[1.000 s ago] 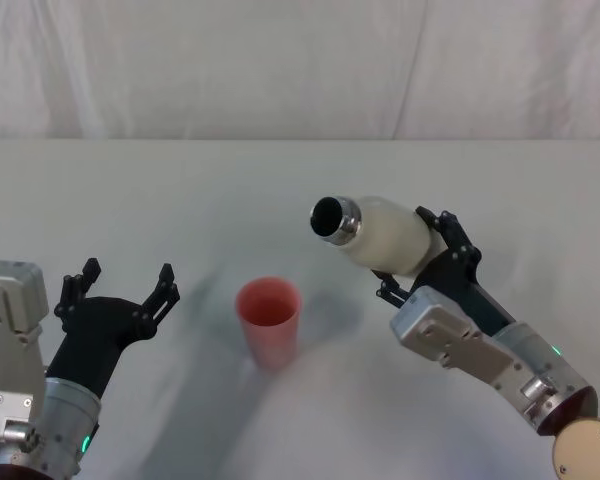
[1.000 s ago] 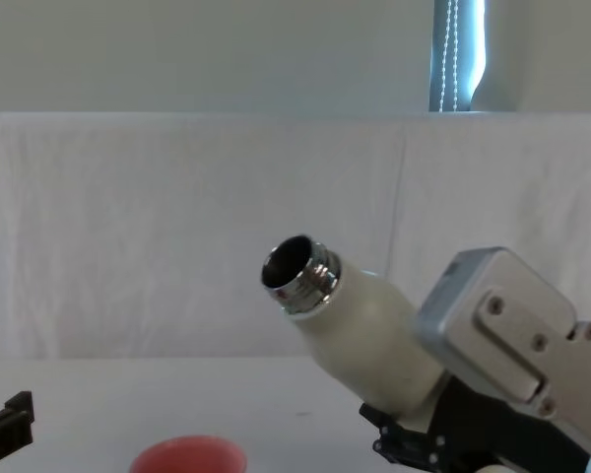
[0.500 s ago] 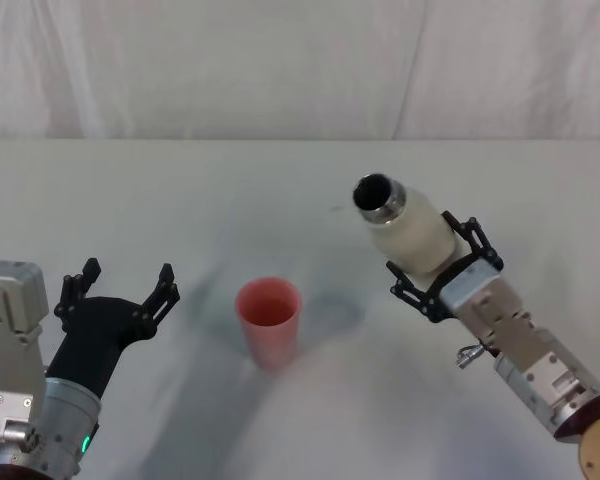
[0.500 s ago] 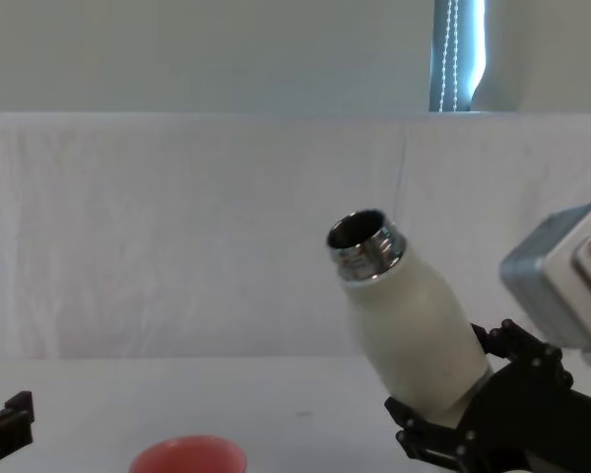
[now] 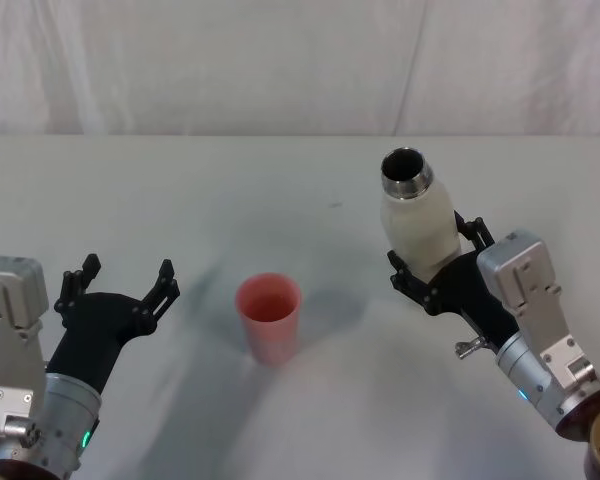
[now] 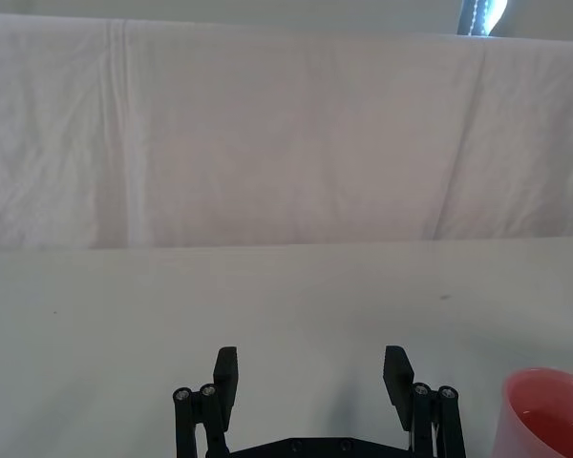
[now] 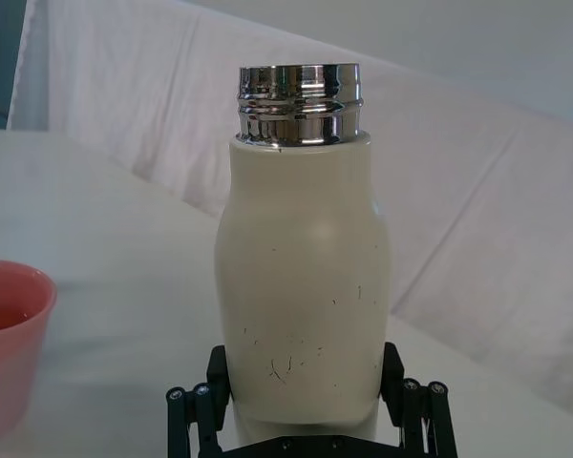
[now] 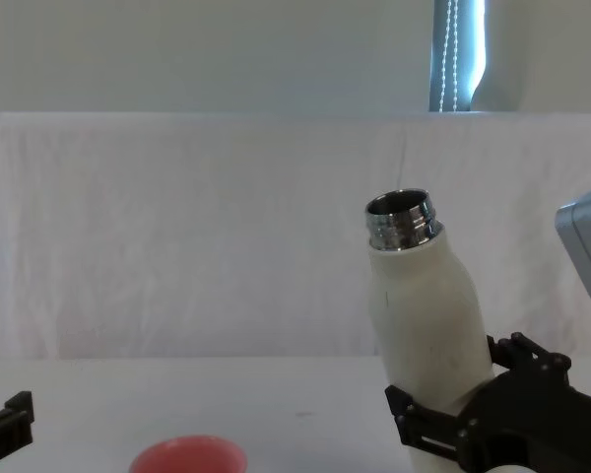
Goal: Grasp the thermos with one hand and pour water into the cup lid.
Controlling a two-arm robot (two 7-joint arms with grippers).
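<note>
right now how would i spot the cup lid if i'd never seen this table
On the white table, look between the two arms, a bit toward the left gripper. The cup lid stands there alone: a small salmon-pink open cup, far shorter than the cream thermos.

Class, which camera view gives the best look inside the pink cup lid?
The head view: it looks down into the cup lid, showing the whole rim and interior. The right wrist view catches one side with liquid visible; the left wrist view shows a corner; the chest view shows just the rim's top.
</note>
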